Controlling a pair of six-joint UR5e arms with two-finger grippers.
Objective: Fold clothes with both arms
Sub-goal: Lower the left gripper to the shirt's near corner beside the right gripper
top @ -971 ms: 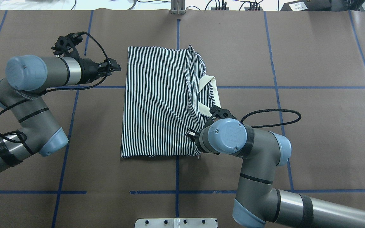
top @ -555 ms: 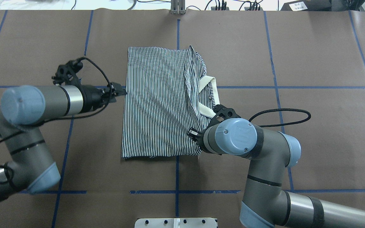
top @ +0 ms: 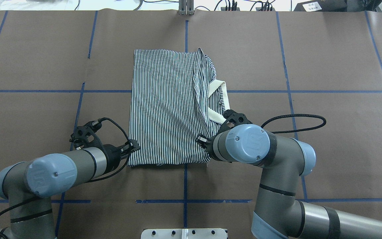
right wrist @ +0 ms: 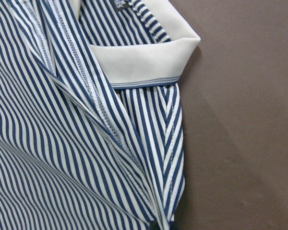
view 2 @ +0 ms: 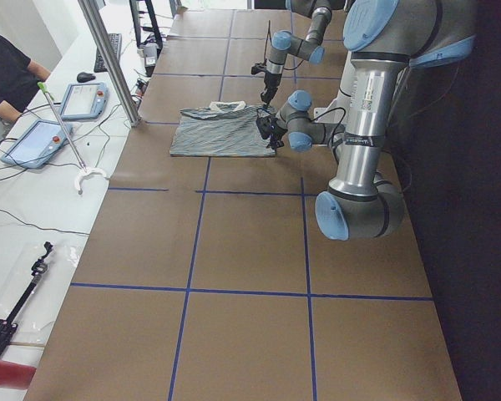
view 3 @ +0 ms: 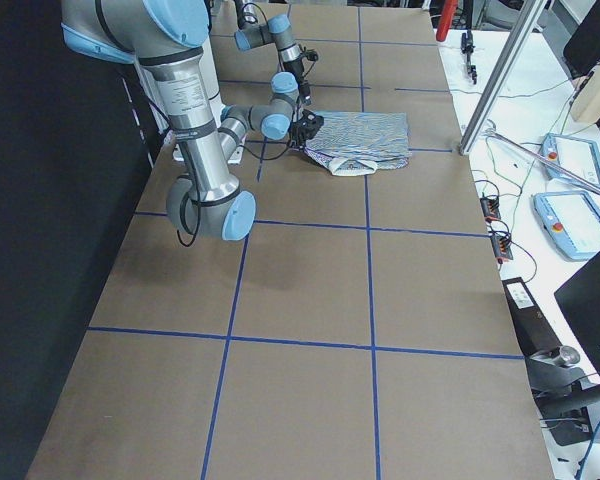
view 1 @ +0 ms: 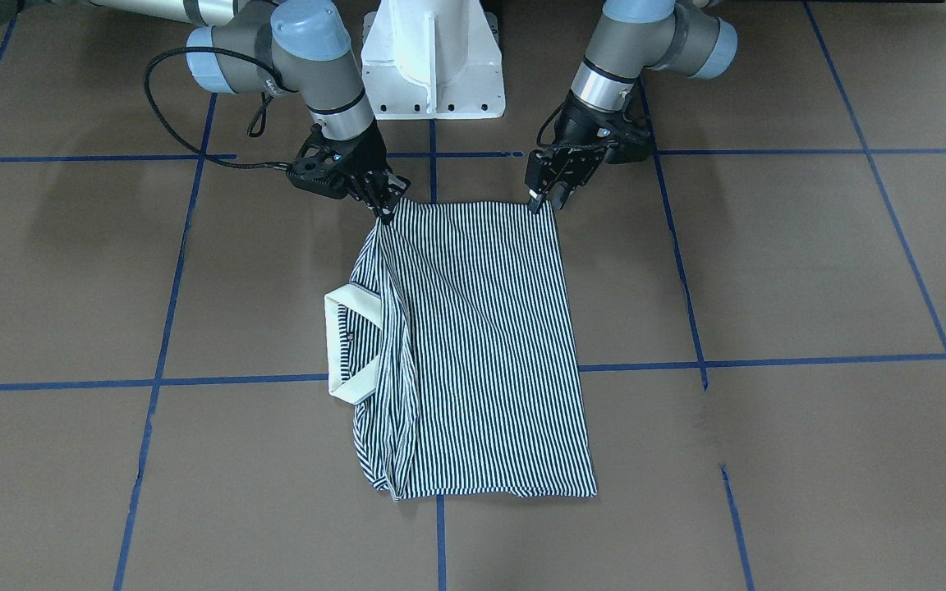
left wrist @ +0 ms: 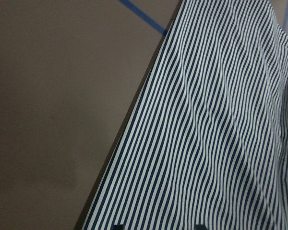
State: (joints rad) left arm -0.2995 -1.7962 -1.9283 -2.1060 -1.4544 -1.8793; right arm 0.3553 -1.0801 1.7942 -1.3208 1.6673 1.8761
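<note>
The clothes are one navy-and-white striped polo shirt (top: 167, 106), folded into a long rectangle mid-table, with its cream collar (top: 216, 99) sticking out on the right side. My left gripper (top: 134, 146) is low at the shirt's near left corner (view 1: 545, 199). It is open, and the left wrist view shows striped cloth (left wrist: 206, 134) between its spread tips. My right gripper (view 1: 383, 207) is at the near right corner, shut on the shirt's folded edge (right wrist: 168, 191), which rises slightly towards it. In the overhead view the right wrist hides most of that gripper.
The brown table covering carries a grid of blue tape lines (top: 184, 201). The white pedestal (view 1: 432, 57) stands at the robot's edge and a metal post (top: 186, 8) at the far edge. A person (view 2: 8, 79) sits by tablets (view 2: 83, 98) beyond the far side.
My left arm swept from beside the shirt's far left edge down along it to the near left corner. The right arm shifted slightly right, then held at the near right corner.
</note>
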